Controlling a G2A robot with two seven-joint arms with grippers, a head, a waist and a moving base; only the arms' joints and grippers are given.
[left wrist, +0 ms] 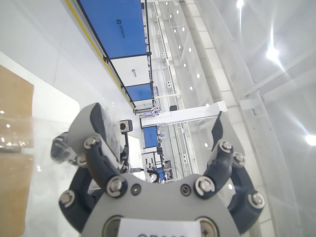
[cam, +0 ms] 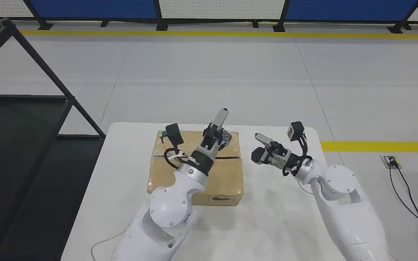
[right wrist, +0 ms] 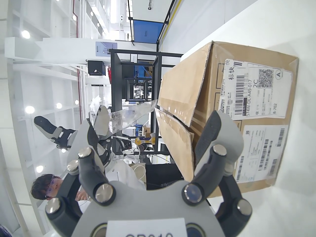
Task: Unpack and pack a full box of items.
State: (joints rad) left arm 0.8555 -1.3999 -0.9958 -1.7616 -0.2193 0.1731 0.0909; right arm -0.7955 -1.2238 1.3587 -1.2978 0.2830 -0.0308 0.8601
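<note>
Box sits mid-worktop, flaps down but gapping at the seam. The left pincer hangs wide open over the top, holding nothing. The right pincer is beside the labelled side, also wide open, with a clear tape strip running from the seam to one finger of the left pincer. It looks stuck on, not pinched. The tape is probably floppy and clingy. The flaps are stiff, so a flap edge at the seam looks like the best grab.
</note>
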